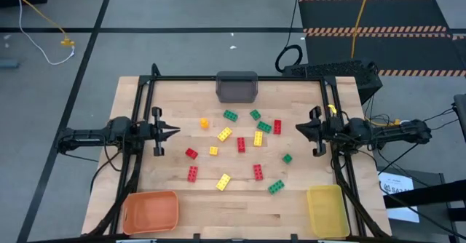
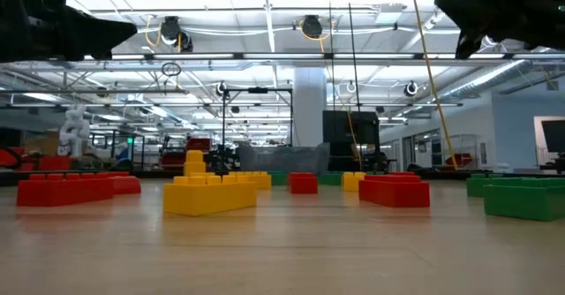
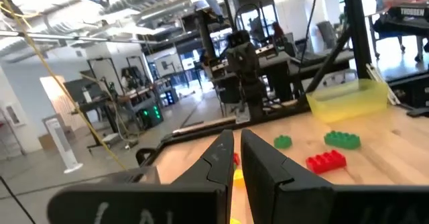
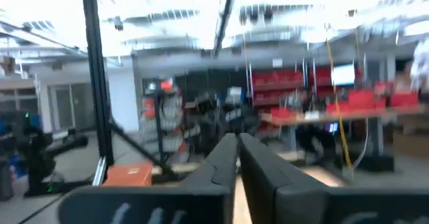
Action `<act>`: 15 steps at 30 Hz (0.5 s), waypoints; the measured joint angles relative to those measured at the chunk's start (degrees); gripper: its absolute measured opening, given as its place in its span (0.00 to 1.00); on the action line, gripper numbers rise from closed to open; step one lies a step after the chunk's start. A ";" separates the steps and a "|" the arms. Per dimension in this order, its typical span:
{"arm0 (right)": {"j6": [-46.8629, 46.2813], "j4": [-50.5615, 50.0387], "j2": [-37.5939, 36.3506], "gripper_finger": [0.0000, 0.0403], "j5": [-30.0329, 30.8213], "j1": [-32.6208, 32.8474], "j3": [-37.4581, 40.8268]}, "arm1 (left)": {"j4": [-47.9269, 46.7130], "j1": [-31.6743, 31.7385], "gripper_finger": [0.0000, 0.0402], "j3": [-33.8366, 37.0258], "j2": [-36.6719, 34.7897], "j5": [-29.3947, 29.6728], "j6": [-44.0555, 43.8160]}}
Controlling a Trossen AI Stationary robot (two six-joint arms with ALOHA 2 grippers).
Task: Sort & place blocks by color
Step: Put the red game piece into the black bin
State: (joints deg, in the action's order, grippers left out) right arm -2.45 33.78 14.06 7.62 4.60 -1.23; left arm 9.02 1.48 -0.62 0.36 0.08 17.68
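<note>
Several small studded blocks, red [image 1: 191, 153], yellow [image 1: 224, 134] and green [image 1: 230, 115], lie scattered on the middle of the wooden table [image 1: 167, 101], all but one flat on their bases. In the low view the nearest are, from left to right, red [image 2: 66, 189], yellow [image 2: 209, 193], red, green [image 2: 521, 196]. My left gripper [image 1: 175, 132] hovers shut at the table's left side, above the wood, pointing toward the blocks. My right gripper [image 1: 298, 129] hovers shut at the right side, tipped slightly upward. Both hold nothing.
A gray bin [image 1: 237, 87] stands at the far edge, an orange bin [image 1: 151, 211] at the near left corner, a yellow bin [image 1: 325, 209] at the near right corner. A black frame [image 1: 240, 78] runs around the table's far and side edges.
</note>
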 joint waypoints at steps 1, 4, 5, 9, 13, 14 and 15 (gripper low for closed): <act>1.50 1.15 0.56 0.07 0.02 0.00 -0.49 | 0.23 0.00 0.08 0.00 0.02 -0.01 -0.01; 5.32 3.25 3.15 0.18 2.23 0.00 -2.24 | 2.50 0.00 0.08 0.02 0.00 -0.01 -0.13; 6.05 3.35 4.11 0.22 3.68 0.01 -3.08 | 2.99 0.00 0.08 0.02 0.00 -0.02 -0.58; 9.26 8.84 8.85 0.38 7.56 -0.02 -7.39 | 3.89 0.00 0.08 0.02 0.00 -0.03 -7.31; 12.60 4.85 15.11 0.50 8.28 -0.02 -14.81 | 4.03 0.00 0.08 0.02 0.02 0.18 -18.41; 13.68 1.90 16.81 0.51 9.34 -0.02 -17.45 | 4.65 0.02 0.08 0.02 0.02 0.86 -21.42; 14.87 -2.28 18.58 0.53 10.59 -0.02 -20.49 | 5.23 0.07 0.08 0.02 0.00 1.29 -24.12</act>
State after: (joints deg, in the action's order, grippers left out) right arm 12.42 31.50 32.64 18.20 4.58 -21.72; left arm 14.25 1.54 -0.60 0.36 1.37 -6.44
